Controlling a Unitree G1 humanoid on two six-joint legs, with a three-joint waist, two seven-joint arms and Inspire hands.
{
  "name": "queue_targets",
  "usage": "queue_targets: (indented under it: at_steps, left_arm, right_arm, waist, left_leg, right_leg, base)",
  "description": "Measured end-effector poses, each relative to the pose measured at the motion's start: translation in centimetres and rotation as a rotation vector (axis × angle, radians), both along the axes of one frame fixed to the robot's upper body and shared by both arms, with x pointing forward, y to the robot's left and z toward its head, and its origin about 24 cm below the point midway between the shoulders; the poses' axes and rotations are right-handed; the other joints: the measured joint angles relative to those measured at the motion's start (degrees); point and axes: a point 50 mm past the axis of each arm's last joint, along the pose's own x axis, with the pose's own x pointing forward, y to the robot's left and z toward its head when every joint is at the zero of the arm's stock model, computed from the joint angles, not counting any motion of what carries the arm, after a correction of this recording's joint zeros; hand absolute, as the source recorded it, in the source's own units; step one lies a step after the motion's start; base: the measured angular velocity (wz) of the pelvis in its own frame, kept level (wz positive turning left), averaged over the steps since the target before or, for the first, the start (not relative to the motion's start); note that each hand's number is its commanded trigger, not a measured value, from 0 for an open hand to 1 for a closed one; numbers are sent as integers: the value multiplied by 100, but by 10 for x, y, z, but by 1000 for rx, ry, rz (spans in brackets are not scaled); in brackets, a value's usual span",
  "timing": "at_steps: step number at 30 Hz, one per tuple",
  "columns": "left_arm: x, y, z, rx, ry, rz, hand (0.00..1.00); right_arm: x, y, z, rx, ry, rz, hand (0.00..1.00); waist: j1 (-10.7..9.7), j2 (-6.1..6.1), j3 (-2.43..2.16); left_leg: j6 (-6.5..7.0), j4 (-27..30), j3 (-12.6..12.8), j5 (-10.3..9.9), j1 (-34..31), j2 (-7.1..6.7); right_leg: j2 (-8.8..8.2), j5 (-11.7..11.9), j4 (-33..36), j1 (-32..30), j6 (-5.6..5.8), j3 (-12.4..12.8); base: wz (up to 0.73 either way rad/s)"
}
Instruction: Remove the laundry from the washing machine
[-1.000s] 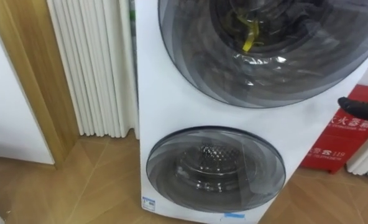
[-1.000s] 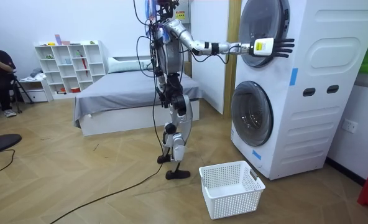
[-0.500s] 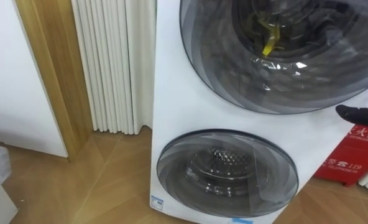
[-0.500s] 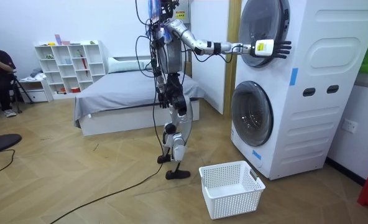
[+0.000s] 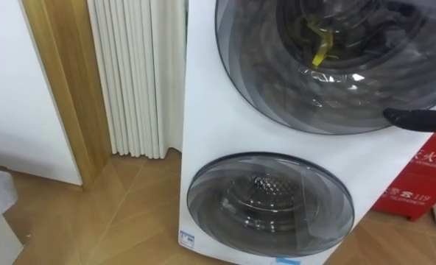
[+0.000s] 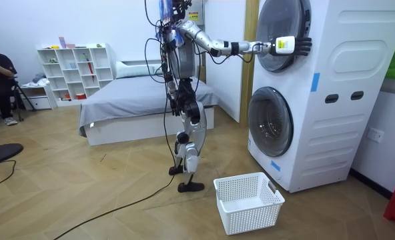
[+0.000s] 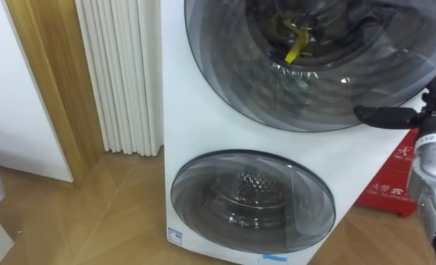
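Smoky grey glass of the washing machine's [image 5: 203, 110] upper door [image 5: 277, 96] stood closed, the clothes [image 5: 320, 46] behind it in the drum, one yellow strip plain. The right hand [image 7: 435, 103] lay at that door's right rim, fingers [image 5: 417, 118] straight, holding nothing. Opening seemed the step in hand; next, catch the rim and swing it out. A red box [image 5: 417, 184] crowded the machine's right side; a white basket [image 6: 247, 200] sat on the floor before it.
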Motion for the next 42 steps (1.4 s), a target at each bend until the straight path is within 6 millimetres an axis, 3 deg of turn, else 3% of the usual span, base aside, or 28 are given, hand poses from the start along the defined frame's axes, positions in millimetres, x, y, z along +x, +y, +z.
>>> queue_targets:
  at_steps: [15, 25, 33, 38, 42]
  left_arm:
    - [11, 1, 1, -6, -21, -59, 0]
    - [9, 2, 1, -4, -13, -58, 0]
    - [7, 7, 1, 2, 1, -65, 0]
    - [5, 6, 0, -4, 20, -80, 0]
    - [8, 6, 0, -5, 13, -85, 0]
  right_arm:
    - [1, 2, 1, -6, -10, 37, 0]
    - [2, 4, 2, -11, -10, 54, 0]
    - [4, 10, 3, -127, 30, 90, 0]
    - [3, 28, 12, -150, -25, 155, 0]
    - [-4, 39, 12, -169, -63, 179, 0]
  waist:
    - [-9, 18, -6]
    - [21, 93, -38]
    - [109, 94, -32]
    - [104, 121, -12]
    - [104, 114, -8]
  left_leg:
    - [0, 47, -19, 0, -101, -3]
    - [3, 30, -18, 5, -80, -1]
    - [7, -22, 40, 19, -22, 12]
    - [6, -76, 51, 20, 7, 24]
    - [5, -120, 109, 20, 13, 61]
  right_leg:
    - [-1, 3, -3, -79, -5, 6]
    - [-1, 4, 54, -93, -9, 11]
    - [18, 9, 109, -171, -22, 161]
    - [57, -2, 179, -277, -41, 363]
    - [93, 6, 204, -360, -60, 368]
  base:
    - [-1]
    - [-1]
    - [-13]
    - [-22]
    - [-23]
